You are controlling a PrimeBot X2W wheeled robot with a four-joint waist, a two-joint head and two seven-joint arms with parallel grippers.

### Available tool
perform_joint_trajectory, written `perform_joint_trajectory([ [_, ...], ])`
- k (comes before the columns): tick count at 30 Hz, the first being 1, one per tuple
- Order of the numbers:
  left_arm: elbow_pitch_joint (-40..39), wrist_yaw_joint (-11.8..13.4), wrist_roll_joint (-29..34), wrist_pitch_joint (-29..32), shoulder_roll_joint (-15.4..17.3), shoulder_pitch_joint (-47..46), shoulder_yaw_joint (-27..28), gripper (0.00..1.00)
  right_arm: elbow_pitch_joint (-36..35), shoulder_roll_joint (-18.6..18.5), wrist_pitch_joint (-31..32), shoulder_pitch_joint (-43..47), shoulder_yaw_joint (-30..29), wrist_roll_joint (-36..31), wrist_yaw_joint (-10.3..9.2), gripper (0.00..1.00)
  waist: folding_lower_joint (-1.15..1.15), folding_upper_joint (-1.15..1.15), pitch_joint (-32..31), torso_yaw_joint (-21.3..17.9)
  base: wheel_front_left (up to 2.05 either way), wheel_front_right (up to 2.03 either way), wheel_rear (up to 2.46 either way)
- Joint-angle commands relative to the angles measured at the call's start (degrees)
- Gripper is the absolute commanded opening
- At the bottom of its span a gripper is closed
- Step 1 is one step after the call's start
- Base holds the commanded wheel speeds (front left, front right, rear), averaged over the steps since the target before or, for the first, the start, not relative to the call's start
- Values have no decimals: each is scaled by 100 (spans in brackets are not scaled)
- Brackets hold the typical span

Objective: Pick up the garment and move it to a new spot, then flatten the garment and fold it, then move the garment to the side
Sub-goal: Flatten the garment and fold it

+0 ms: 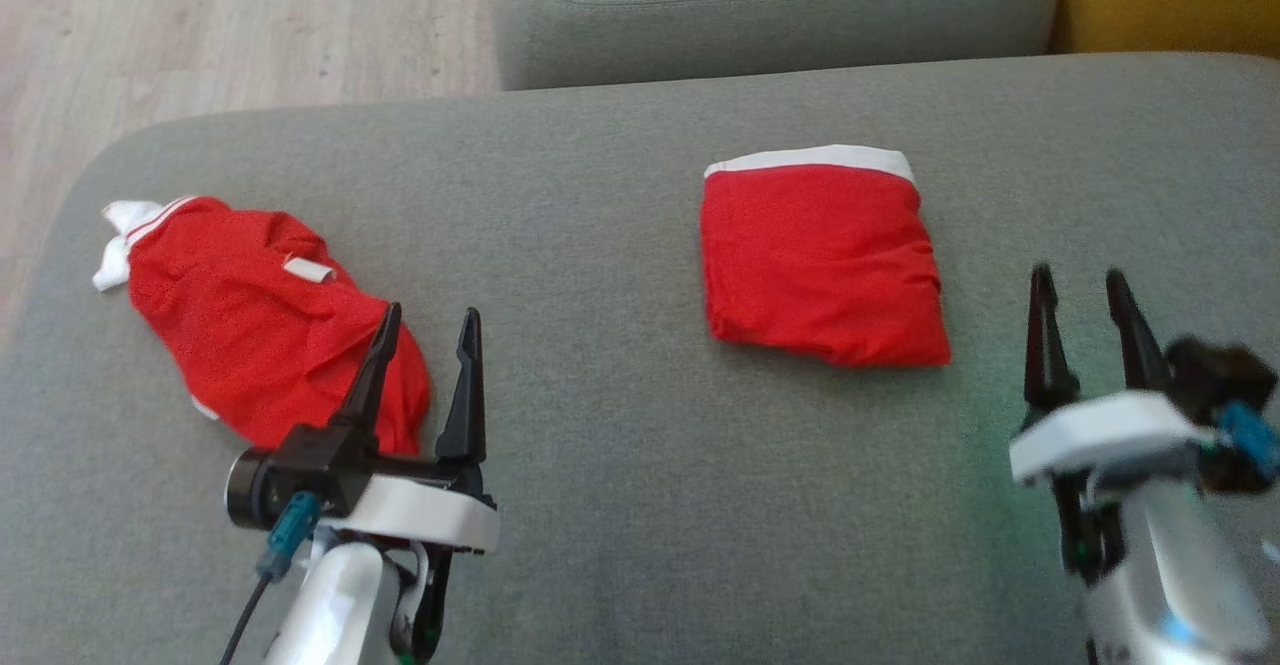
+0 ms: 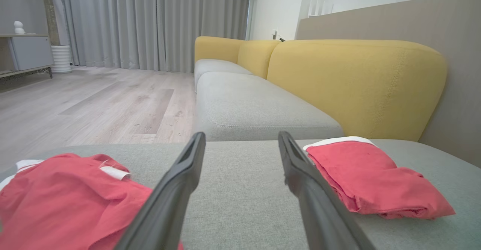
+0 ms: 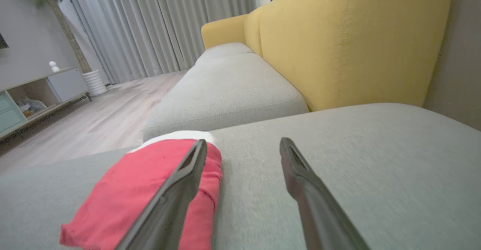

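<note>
folded garment (image 1: 822, 257): seen lying free on the grey seat cushion (image 1: 640, 485), right of centre in the head view, gripped by nothing.

Right gripper (image 1: 1078, 273): jaws spread wide, nothing between them. It is blurred in the head view, set near the folded garment's lower right corner and apart from it. In the right wrist view one dark finger is drawn across the garment's near edge; contact cannot be judged there.

Left gripper (image 1: 431, 313): jaws likewise wide apart and empty. One finger is seen over the edge of a crumpled garment (image 1: 260, 325); whether it touches cannot be told.

View differences: both garments and both grippers are shown together in the head view. Both garments are taken in by the left wrist view, one to either side of its fingers. The yellow backrest (image 2: 357, 84) is shown large in the wrist views, against a sliver in the head view. Grey curtains (image 2: 150, 20) are recorded in both wrist views; a potted plant (image 3: 64, 28) and low cabinet (image 3: 56, 88) in the right wrist view.

Materials: the folded garment is a roughly square red packet, soft and lightly creased, with a white band along its far edge. The crumpled garment is a rumpled red heap with white trim and a small white tag. The cushion is coarse woven fabric with rounded corners. A pale wood-plank floor (image 1: 200, 25) is noted beyond.
</note>
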Motion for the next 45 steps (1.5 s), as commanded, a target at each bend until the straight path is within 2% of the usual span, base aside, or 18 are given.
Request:
perform_joint_trajectory([
  [1, -228, 29, 19, -46, 28, -89, 264, 100, -449, 96, -76, 141, 71, -166, -11, 100, 1, 0, 5, -77, 0, 0, 0],
  [6, -244, -16, 67, -46, 10, -15, 337, 100, -955, 107, -77, 644, 244, 148, -11, 100, 1, 0, 94, -130, 0, 0, 0],
  [12, -253, -101, 140, -46, -6, -132, 344, 100, -1154, 108, -62, 502, 270, 72, -11, 100, 1, 0, 352, 1, 0, 0, 0],
  [13, -253, -117, 152, -46, -8, -168, 334, 100, -1155, 108, -35, 414, 241, 59, -11, 75, 1, 0, 424, 46, 0, 0, 0],
  [14, -251, -135, 162, -46, -10, -207, 322, 100, -1143, 108, -3, 307, 207, 49, -11, 0, 1, 0, 493, 96, 0, 0, 0],
  [18, -248, -194, 180, -46, -18, -382, 254, 100, -947, 109, 191, -231, 16, -140, -11, 0, 1, 0, 846, 344, 0, 0, 0],
  [23, -211, -254, 173, -46, -26, -573, 172, 100, -321, 109, 394, -1051, -197, -441, -11, 0, 1, 0, 1242, 660, 0, 0, 0],
  [29, -174, -299, 157, -46, -30, -715, 123, 100, 756, 109, 435, -1783, -466, -715, -11, 0, 1, 0, 1483, 880, 0, 0, 0],
  [35, -134, -291, 77, -46, -33, -828, -28, 100, 2042, 109, 227, -2255, -807, -1435, -11, 0, 1, 0, 1532, 1063, 0, 0, 0],
  [39, -128, -239, -1, -46, -34, -863, -89, 100, 2338, 109, -21, -2618, -401, -1179, -11, 0, 1, 0, 1476, 1126, 0, 0, 0],
  [45, -128, -184, -86, -46, -34, -840, -192, 100, 2438, 109, -74, -2805, 818, -400, -11, 0, 1, 0, 1416, 1183, 0, 0, 0],
])
